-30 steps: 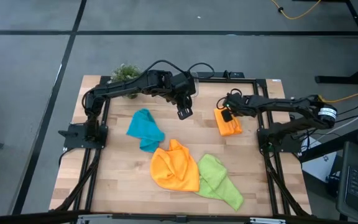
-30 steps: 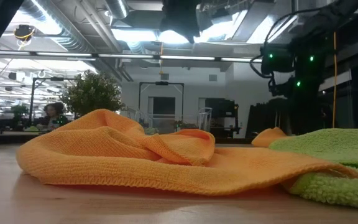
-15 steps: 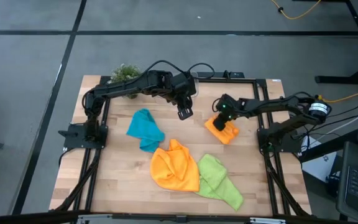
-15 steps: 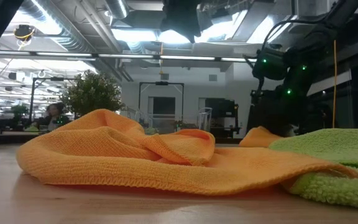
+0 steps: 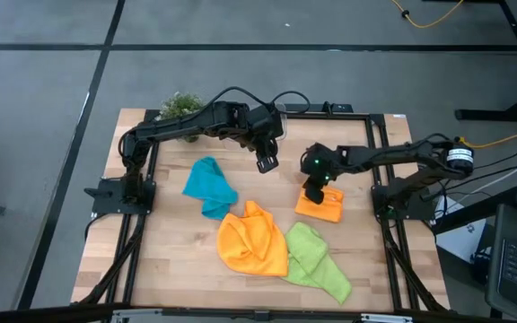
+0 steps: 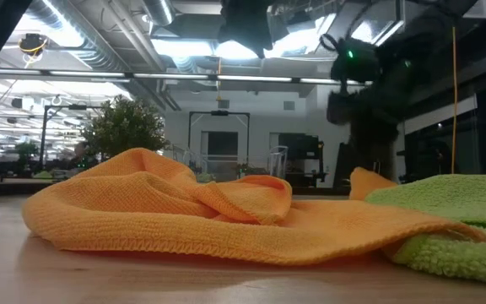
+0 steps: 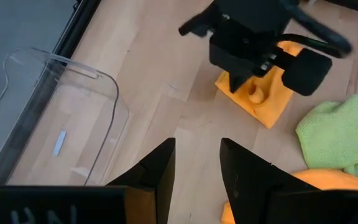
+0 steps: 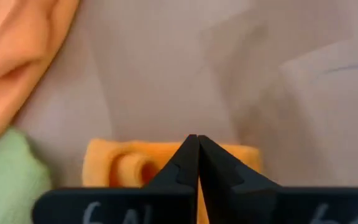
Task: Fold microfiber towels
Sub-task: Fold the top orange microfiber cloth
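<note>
A folded orange towel (image 5: 324, 206) lies at the table's right, with my right gripper (image 5: 315, 186) shut on its far left part. In the low view a peak of it (image 6: 364, 179) stands up under the gripper. A loose orange towel (image 5: 252, 239) lies crumpled mid-table. The lime green towel (image 5: 317, 261) lies beside it, and the teal towel (image 5: 209, 186) lies to the left. My left gripper (image 5: 265, 163) hangs open above the table's middle, over bare wood, touching nothing. My right gripper has the folded orange towel at its far left edge (image 8: 160, 154), pinched between the two shut fingers. They come from above, slanting down. Cloth puckers into a small roll (image 7: 254, 93) beside the fingertips. The rest of the towel lies flat on the table.
A clear plastic tub (image 7: 79, 106) stands at the far side of the table, near the left arm's hand. A small potted plant (image 5: 179, 106) sits at the far left corner. Bare wood (image 5: 169, 260) shows at the near left.
My right gripper has gone toward the table's near edge and a little left, rolling its wrist as it went. The folded orange towel has slid along the table with it toward the near edge and turned about.
</note>
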Controlling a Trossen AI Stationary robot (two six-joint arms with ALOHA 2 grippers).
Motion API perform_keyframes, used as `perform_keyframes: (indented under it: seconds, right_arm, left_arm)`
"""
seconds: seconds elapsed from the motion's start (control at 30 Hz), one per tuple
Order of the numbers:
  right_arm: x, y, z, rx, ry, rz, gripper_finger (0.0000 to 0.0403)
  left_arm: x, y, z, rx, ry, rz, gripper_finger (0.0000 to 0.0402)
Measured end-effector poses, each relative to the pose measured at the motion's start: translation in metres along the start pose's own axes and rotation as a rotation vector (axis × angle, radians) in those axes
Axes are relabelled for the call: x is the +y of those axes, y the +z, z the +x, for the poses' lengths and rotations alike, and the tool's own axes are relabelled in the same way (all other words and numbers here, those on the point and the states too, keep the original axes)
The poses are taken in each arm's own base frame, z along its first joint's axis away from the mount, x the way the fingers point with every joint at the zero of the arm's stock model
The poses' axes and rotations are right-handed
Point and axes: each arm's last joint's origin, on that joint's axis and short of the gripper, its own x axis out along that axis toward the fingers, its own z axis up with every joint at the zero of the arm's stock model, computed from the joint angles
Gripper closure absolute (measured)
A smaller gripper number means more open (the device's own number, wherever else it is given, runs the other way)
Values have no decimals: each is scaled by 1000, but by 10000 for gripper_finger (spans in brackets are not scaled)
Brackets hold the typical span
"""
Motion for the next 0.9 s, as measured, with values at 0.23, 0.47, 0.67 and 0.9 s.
perform_keyframes:
  seconds: [0.23,0.47,0.67,0.9]
  right_arm:
    - [14,19,-62,118,-164,136,392]
    - [31,-23,-154,152,-121,274,383]
    - [35,-78,-172,48,-17,452,382]
    - [32,-106,-133,36,77,349,382]
  left_arm:
    - [-9,-1,3,16,-71,75,283]
    - [-15,-1,3,17,-172,90,283]
    - [-40,5,66,-29,-401,101,283]
    - [-52,-8,132,72,-418,105,283]
